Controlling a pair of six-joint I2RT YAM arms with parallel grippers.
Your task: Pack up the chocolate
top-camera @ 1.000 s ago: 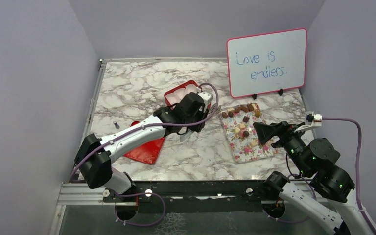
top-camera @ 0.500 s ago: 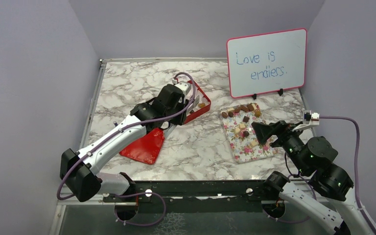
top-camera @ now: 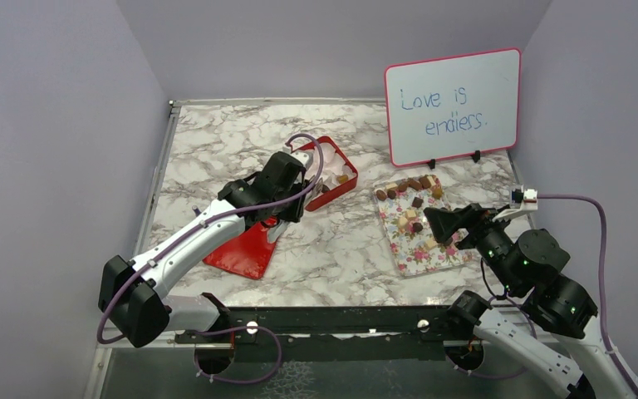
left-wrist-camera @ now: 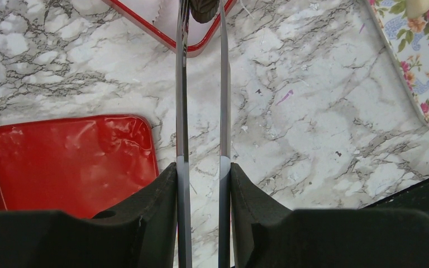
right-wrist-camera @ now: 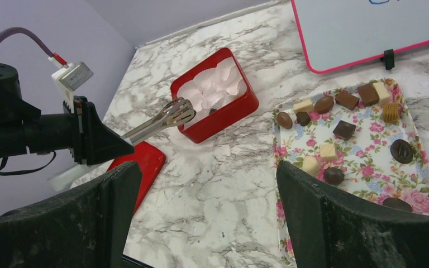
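Several chocolate pieces, dark, light brown and cream, lie on the floral tray. My left gripper is shut on metal tongs. The tong tips pinch a dark chocolate piece over the near rim of the red box, which is lined with white paper cups. A light brown piece lies in the box. My right gripper hangs open and empty at the tray's right side.
A red lid lies flat on the marble left of the tongs. A whiteboard with a pink rim stands behind the tray. Walls close in the table on the left, back and right.
My left arm swung left, carrying the tongs from beside the floral tray to the red box, then drew back slightly toward me. The right gripper barely shifted.
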